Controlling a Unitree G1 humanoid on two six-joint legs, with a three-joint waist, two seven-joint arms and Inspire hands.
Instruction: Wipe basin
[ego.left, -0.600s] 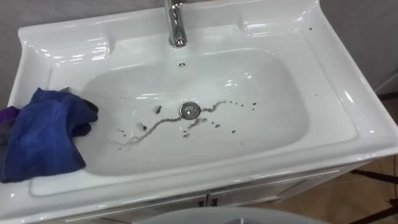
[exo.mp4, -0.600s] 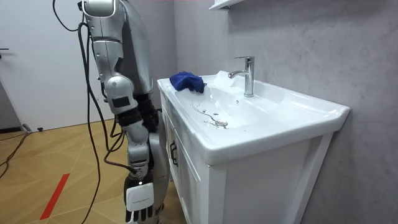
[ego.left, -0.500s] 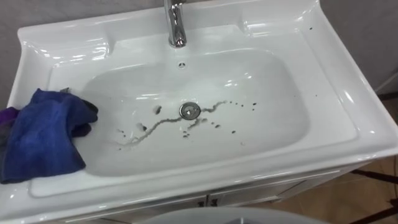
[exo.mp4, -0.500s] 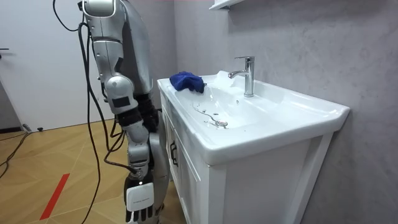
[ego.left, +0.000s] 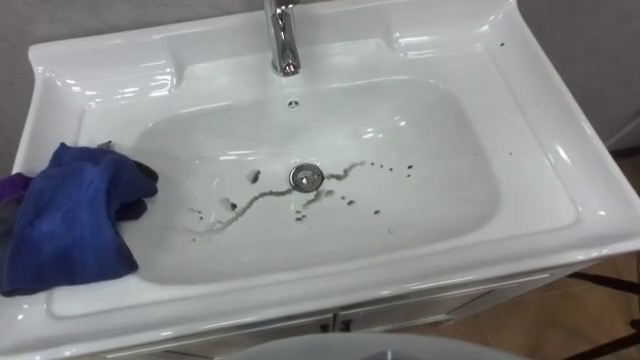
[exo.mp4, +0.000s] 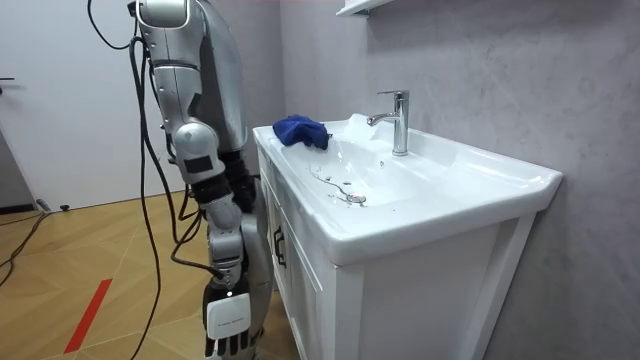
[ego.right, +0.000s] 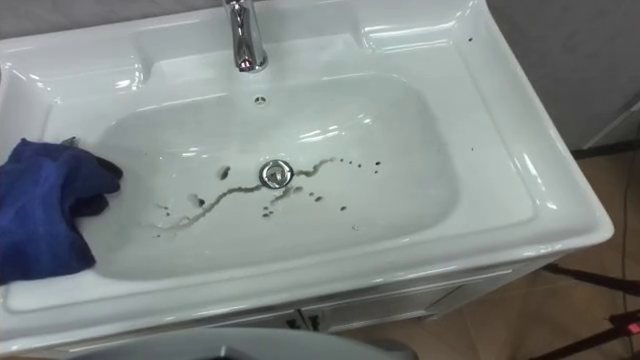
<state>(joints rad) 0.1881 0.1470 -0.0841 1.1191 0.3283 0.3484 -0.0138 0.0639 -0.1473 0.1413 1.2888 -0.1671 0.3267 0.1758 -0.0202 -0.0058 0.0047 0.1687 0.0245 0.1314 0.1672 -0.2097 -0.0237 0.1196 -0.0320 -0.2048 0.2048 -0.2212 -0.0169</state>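
**Cloth on the rim, hand down at the side**

The right hand hangs low by the cabinet, well apart from the blue cloth; whether it is open or closed cannot be told. The cloth lies bunched on the left rim of the white basin. In the bowl, dark dirt streaks run past the drain. Behind stands the tap.

The white basin, above the hanging right hand, bears a crumpled blue cloth at its end far from that hand, dark streaks nearer.
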